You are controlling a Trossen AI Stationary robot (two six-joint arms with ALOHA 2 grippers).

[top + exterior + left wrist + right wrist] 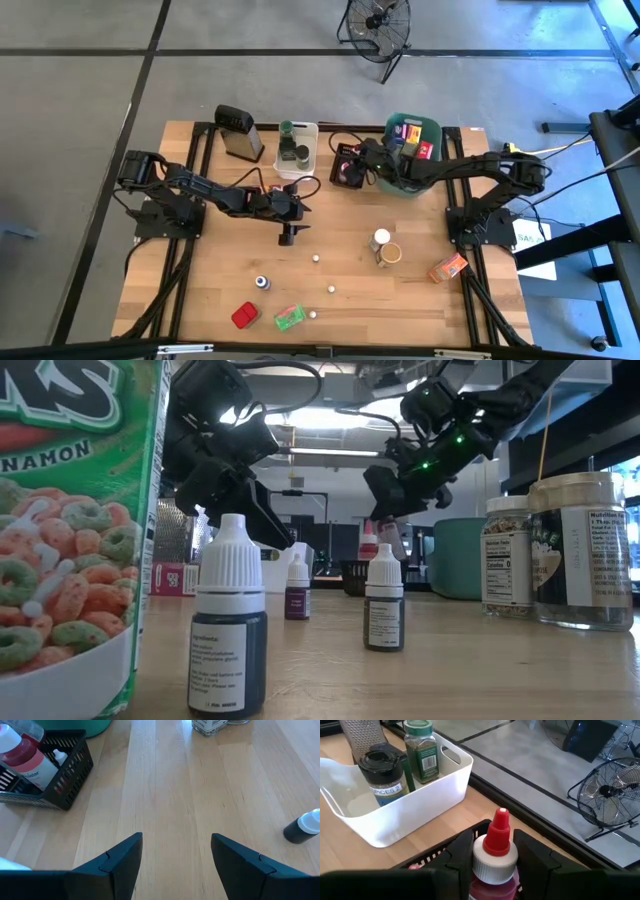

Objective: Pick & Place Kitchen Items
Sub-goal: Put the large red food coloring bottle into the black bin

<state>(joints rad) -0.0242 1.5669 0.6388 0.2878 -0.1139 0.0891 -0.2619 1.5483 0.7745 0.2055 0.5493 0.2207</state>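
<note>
Right gripper [492, 851] pinching red-capped clear plastic bottle [492, 855] over black mesh basket [65, 767]; left gripper [175, 857] spread, empty; approx. ten items left on wooden worktop [350, 300].

Red-capped bottle [492, 865] upright over black basket [427, 857]

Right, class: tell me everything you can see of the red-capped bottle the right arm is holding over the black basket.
The red-capped bottle is small and looks like plastic: a pointed red nozzle cap with a pale tip, a ribbed white collar, and red liquid below. It stands upright, clamped at the neck by the right gripper, one of its dark fingers on each side. It hangs just above the black basket, beside the white bin. In the left wrist view its white label shows.
</note>
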